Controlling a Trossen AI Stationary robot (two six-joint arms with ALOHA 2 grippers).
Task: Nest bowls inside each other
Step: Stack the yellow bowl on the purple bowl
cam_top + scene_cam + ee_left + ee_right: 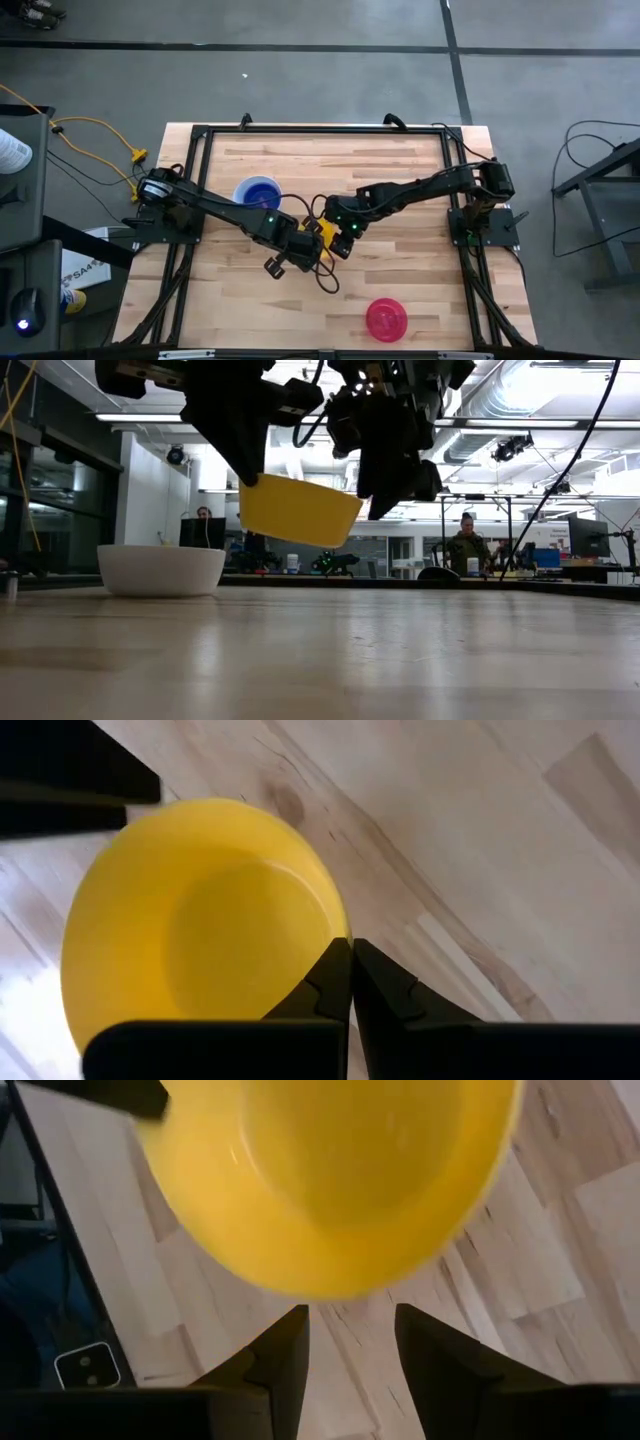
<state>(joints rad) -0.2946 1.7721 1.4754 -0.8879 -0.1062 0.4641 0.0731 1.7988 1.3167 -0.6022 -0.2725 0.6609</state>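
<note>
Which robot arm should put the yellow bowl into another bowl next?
Probably the left. The left gripper is shut on the yellow bowl, holding it above the table, while the right gripper is open and empty beside it.

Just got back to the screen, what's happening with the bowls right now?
The left tool is shut on the rim of the yellow bowl and holds it tilted in the air over the middle of the table. The right tool sits just beside it, open and off the bowl. The blue bowl and the red-pink bowl sit apart on the table, not nested with the yellow one.
</note>
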